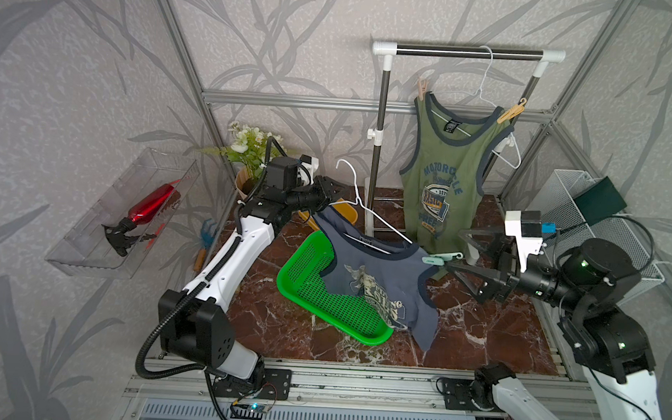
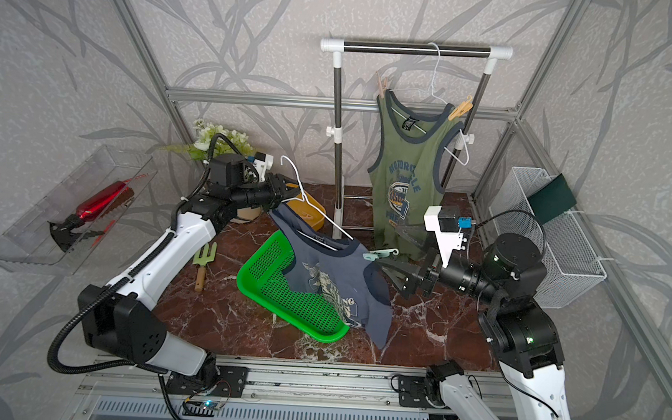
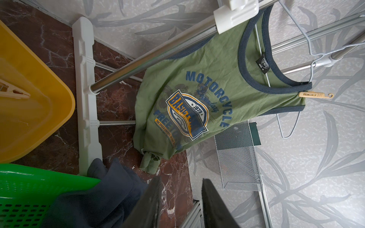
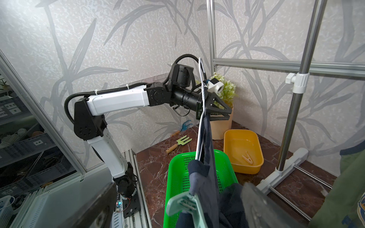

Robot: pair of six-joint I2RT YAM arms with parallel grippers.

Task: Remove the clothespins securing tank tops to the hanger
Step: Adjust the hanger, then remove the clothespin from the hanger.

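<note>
Across both top views, two tank tops: the olive top (image 1: 440,173) hangs on the rack (image 1: 468,53) under two tan clothespins (image 1: 422,87), and the slate-blue top (image 1: 387,262) drapes the green basket (image 1: 310,273) edge. The left gripper (image 1: 339,193) clamps its hanger (image 1: 381,221); the right gripper (image 1: 454,248) gapes around one mint clothespin (image 1: 441,258). Left wrist: bare marble (image 3: 118,102) runs between the yellow tub (image 3: 39,118) and the rack. Right wrist: a fourth clothespin (image 4: 246,158) lies in the tub.

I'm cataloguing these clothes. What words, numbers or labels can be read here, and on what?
"MOTORCYCLE": blue arc on the green tank top.
"Legendary": script beneath it.
"1973": on its chest badge; the badge's other words are unclear.
"FREE": below the badge, the rest folded away.
"THE SPEED CONTROL": on the orange strip, the rest unreadable.
The neck label: too small to read.
On the blue tank top: print ends in "ING"; otherwise crumpled.
</note>
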